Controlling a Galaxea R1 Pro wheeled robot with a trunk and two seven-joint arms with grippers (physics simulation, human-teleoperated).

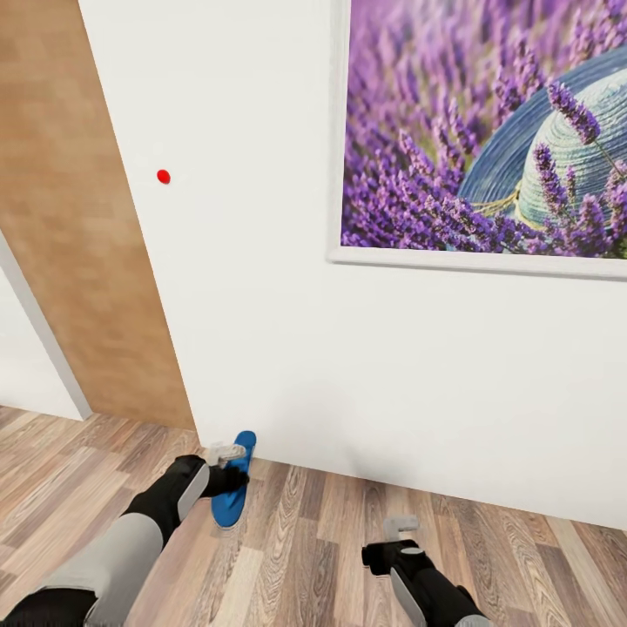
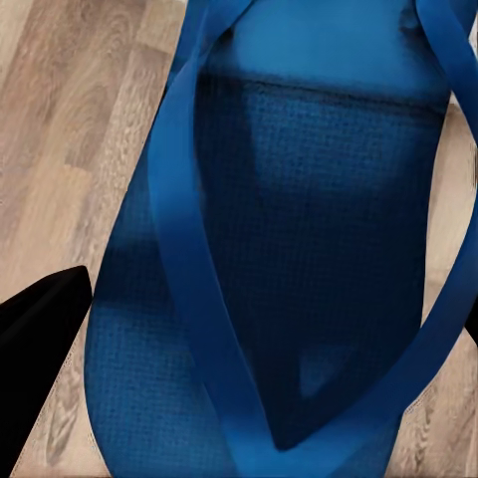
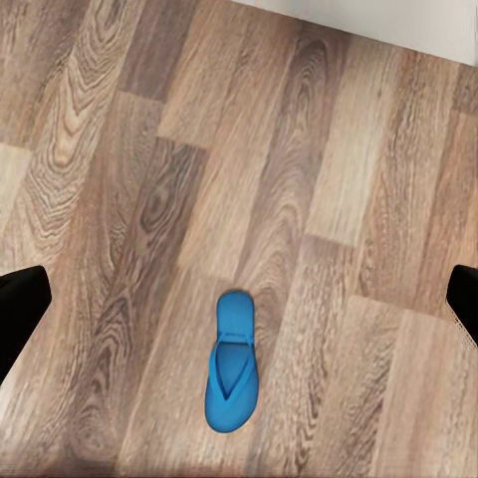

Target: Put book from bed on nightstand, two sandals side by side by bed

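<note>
My left gripper (image 1: 228,461) reaches low toward the foot of the white wall and is shut across the width of one blue sandal (image 1: 233,496). This sandal seems raised slightly off the floor, its far end overlapping the wall. In the left wrist view the held sandal (image 2: 299,249) is very close, with a black finger (image 2: 40,368) against its edge. A second blue sandal (image 3: 232,376) lies flat on the wooden floor below my right gripper (image 3: 239,299), which hangs open well above it. In the head view the right gripper (image 1: 401,525) is over bare floor. Book, bed and nightstand are out of view.
A white wall (image 1: 287,348) stands straight ahead, carrying a large lavender picture (image 1: 488,131) and a small red dot (image 1: 163,177). A light wooden door panel (image 1: 78,244) is at the left. Wood-plank floor (image 1: 313,540) stretches under both arms.
</note>
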